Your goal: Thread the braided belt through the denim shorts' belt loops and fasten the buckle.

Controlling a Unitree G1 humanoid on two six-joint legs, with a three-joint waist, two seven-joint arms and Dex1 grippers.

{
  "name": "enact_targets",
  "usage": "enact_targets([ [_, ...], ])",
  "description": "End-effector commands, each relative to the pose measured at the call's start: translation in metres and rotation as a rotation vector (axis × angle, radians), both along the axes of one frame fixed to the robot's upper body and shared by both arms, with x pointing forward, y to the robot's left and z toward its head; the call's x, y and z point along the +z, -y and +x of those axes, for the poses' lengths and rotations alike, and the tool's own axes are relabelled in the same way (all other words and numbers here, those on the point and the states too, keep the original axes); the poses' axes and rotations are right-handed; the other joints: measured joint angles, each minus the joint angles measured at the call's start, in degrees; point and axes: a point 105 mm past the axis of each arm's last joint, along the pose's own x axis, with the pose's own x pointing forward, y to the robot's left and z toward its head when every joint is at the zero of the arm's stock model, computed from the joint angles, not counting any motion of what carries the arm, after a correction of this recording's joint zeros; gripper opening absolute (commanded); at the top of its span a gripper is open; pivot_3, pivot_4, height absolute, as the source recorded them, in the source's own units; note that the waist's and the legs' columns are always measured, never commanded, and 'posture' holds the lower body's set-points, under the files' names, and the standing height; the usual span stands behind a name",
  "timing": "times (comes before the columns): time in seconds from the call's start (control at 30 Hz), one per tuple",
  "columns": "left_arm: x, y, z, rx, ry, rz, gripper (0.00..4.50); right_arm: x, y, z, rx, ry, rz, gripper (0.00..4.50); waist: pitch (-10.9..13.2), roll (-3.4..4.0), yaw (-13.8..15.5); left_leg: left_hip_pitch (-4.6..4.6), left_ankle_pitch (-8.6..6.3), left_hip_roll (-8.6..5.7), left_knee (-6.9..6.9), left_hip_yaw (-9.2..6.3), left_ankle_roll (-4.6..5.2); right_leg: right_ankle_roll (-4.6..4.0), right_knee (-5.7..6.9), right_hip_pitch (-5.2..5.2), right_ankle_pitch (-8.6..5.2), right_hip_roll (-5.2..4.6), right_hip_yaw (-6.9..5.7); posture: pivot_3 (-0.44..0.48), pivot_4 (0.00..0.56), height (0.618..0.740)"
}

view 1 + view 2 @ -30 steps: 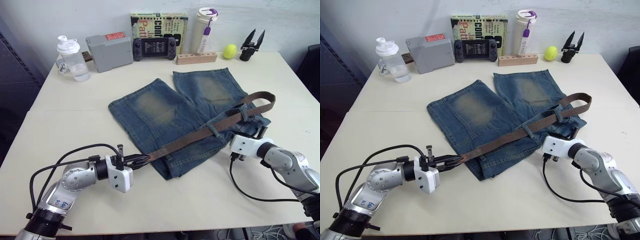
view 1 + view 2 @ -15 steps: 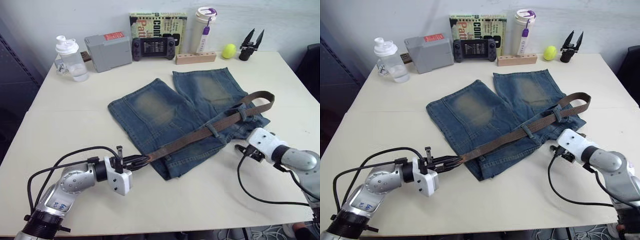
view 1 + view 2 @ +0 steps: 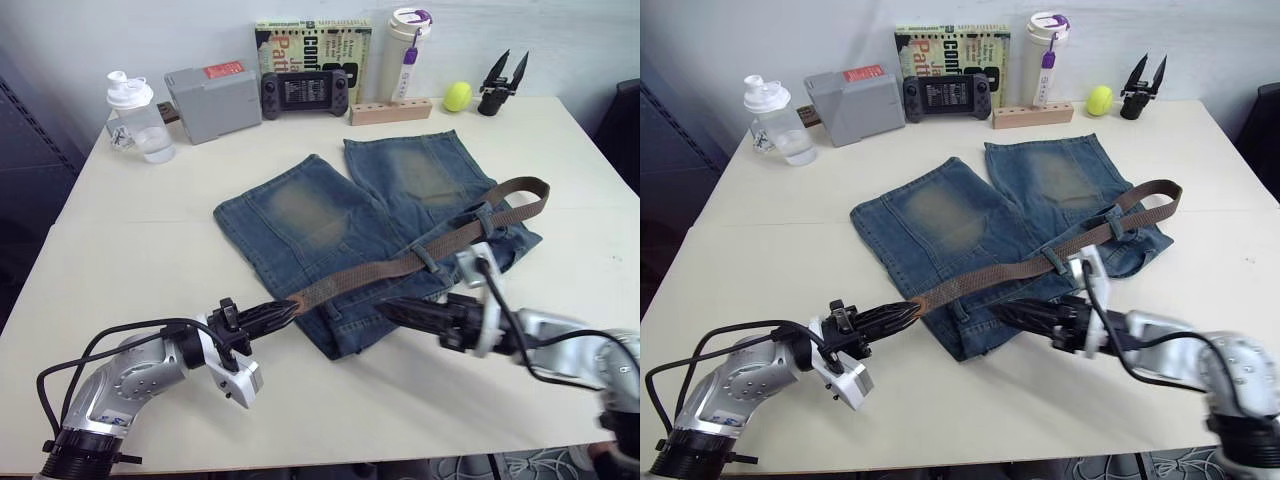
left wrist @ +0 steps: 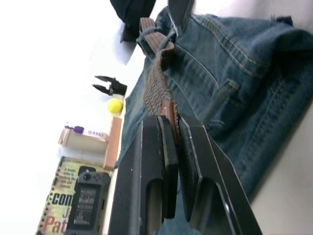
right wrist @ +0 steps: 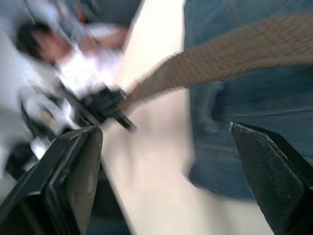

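Changes since a second ago: the right gripper [image 3: 392,309], then at the right-hand end of the waistband beside the belt's looped end, has swung round and now lies low over the near edge of the shorts, fingers pointing toward the left gripper, jaws spread wide and empty as its wrist view shows. The left gripper [image 3: 272,312] has kept its hold on the belt's free end and lifted it slightly off the worktop [image 3: 140,240]; belt and shorts otherwise lie as before.

Shorts [image 3: 330,215]: faded blue denim, spread flat mid-worktop, legs pointing toward the far edge, pale worn patch on each leg, waistband along the near side.

Belt [image 3: 400,265]: brown braided strap running diagonally along the waistband, passing under two belt loops [image 3: 427,258], then doubling back in a bend at the right-hand end [image 3: 530,195]. Its near end is clamped between the left gripper's closed fingers [image 4: 161,161]. The buckle cannot be made out.

Far edge of worktop: shaker bottle [image 3: 135,115], grey box [image 3: 212,88], handheld game console [image 3: 305,92] leaning on a book [image 3: 312,45], tumbler [image 3: 402,55], wooden block [image 3: 390,110], yellow ball [image 3: 458,96], black clip [image 3: 503,82].
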Motion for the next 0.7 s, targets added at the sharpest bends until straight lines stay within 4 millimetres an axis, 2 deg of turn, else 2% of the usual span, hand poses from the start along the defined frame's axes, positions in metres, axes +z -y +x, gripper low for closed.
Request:
enact_targets([
  [0.03, 0.008, 0.004, -0.003, -0.011, 0.033, -0.025, 0.00, 0.001, -0.029, 0.014, -0.156, -0.167, 0.181, 4.45, 0.0, 0.01, 0.0, 0.00, 0.00, 0.00, -0.02, 0.02, 0.00, 0.00, 0.00, -0.03, 0.00, 0.00, 0.02, 0.000, 0.150, 0.720],
  [0.13, 0.008, 0.003, -0.003, -0.011, 0.029, -0.025, 0.00, 0.004, -0.037, 0.018, -0.201, -0.207, 0.229, 4.45, 0.0, 0.08, 0.0, -0.01, 0.02, 0.01, -0.04, 0.04, -0.03, 0.00, 0.04, -0.07, 0.00, 0.03, 0.02, 0.000, 0.150, 0.720],
  [0.27, 0.008, 0.001, -0.002, -0.004, 0.019, -0.019, 0.00, -0.001, -0.033, 0.023, -0.271, -0.254, 0.223, 4.45, 0.0, 0.21, 0.1, -0.10, 0.01, -0.02, -0.04, 0.19, -0.03, 0.01, 0.08, -0.22, 0.00, 0.01, 0.15, 0.000, 0.150, 0.720],
  [0.4, 0.009, 0.004, -0.002, -0.010, 0.017, -0.013, 0.00, 0.001, -0.035, 0.019, -0.282, -0.261, 0.226, 3.38, 0.0, 0.20, 0.0, -0.13, 0.00, 0.02, -0.05, 0.29, 0.00, 0.05, 0.08, -0.30, 0.03, 0.04, 0.18, 0.000, 0.150, 0.720],
  [0.5, 0.009, 0.007, -0.001, -0.018, 0.016, -0.012, 0.00, -0.001, -0.040, 0.015, -0.270, -0.270, 0.215, 2.02, 0.0, 0.20, 0.0, -0.14, 0.00, 0.03, -0.08, 0.35, 0.00, 0.04, 0.09, -0.36, 0.02, 0.05, 0.23, 0.000, 0.150, 0.720],
  [0.6, 0.010, 0.010, -0.001, -0.024, 0.017, -0.014, 0.00, -0.001, -0.043, 0.016, -0.270, -0.279, 0.211, 0.95, 0.0, 0.20, -0.1, -0.18, 0.00, 0.04, -0.10, 0.43, 0.00, 0.04, 0.14, -0.48, 0.02, 0.05, 0.27, 0.000, 0.150, 0.720],
  [0.63, 0.011, 0.011, 0.000, -0.025, 0.018, -0.017, 0.00, 0.000, -0.043, 0.017, -0.271, -0.279, 0.213, 0.32, 0.0, 0.20, -0.1, -0.25, 0.00, 0.04, -0.10, 0.53, 0.00, 0.04, 0.20, -0.60, 0.02, 0.05, 0.33, 0.000, 0.150, 0.720],
  [0.67, 0.011, 0.011, 0.000, -0.025, 0.018, -0.018, 0.00, 0.000, -0.043, 0.017, -0.273, -0.280, 0.214, 0.03, 0.0, 0.20, -0.1, -0.25, 0.00, 0.04, -0.10, 0.54, 0.00, 0.04, 0.20, -0.61, 0.02, 0.05, 0.34, 0.000, 0.150, 0.720],
  [0.7, 0.011, 0.011, 0.001, -0.024, 0.012, -0.022, 0.00, 0.000, -0.043, 0.018, -0.277, -0.281, 0.212, 0.03, 0.0, 0.20, -0.1, -0.26, 0.00, 0.04, -0.10, 0.61, 0.00, 0.04, 0.22, -0.65, 0.02, 0.06, 0.37, 0.000, 0.150, 0.720],
])
